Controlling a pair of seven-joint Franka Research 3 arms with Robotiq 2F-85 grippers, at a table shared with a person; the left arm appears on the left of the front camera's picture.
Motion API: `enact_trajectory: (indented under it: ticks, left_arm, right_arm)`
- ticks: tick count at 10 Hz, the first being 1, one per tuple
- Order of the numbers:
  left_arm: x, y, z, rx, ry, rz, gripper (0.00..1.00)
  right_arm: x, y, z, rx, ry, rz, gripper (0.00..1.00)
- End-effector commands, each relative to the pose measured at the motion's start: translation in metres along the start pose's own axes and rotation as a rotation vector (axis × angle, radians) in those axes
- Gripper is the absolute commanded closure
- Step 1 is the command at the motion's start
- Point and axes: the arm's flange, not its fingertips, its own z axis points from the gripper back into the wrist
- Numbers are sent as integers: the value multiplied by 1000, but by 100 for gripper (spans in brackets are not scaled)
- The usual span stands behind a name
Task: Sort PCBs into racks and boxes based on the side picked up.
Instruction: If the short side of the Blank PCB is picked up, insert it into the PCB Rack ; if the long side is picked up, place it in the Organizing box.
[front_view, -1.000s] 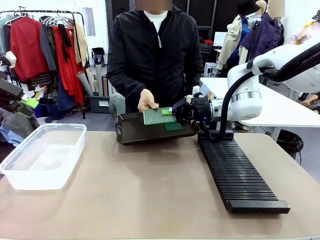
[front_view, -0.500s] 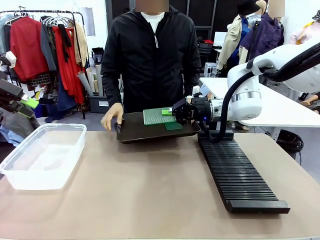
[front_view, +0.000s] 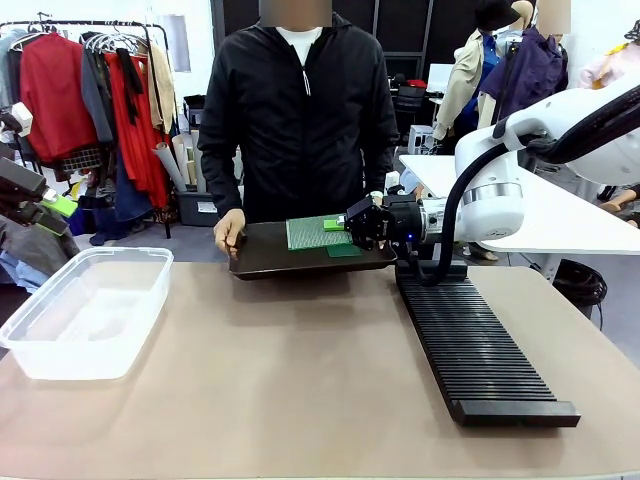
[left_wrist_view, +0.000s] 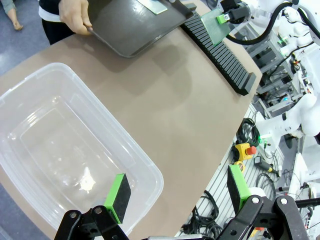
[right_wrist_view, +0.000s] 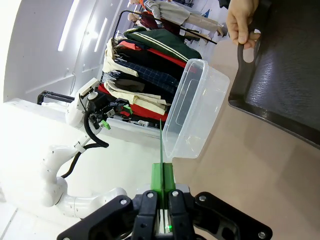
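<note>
Tan table (front_view: 300, 380) before hung clothes (front_view: 55, 95); right hand (front_view: 338, 224) clenched on a PCB (front_view: 308, 234), left hand (left_wrist_view: 177, 192) released.

Bright, even overhead room light. Front view is sharp, with soft short shadows under the tray (front_view: 290, 266) and along the rack (front_view: 470, 345) on the table (front_view: 300, 390). Left wrist view: small glare spot on the clear tub (left_wrist_view: 60, 140) floor and heavy wide-angle bend at the edges. Right wrist view: white wall (right_wrist_view: 30, 75) blown out, light strips (right_wrist_view: 67, 25) glaring, background tilted and stretched
</note>
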Motion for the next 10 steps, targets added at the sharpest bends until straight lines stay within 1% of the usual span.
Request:
enact_trajectory:
  ticks: [1,8,10]
  left_arm:
    - [0,0,0,-6,-3,0,0]
    - [0,0,0,-6,-3,0,0]
    - [0,0,0,-6,-3,0,0]
  right_arm:
    - [1,1,-1,2,0,3,100]
    - [1,1,-1,2,0,3,100]
    - [0,2,8,7,-16,24,100]
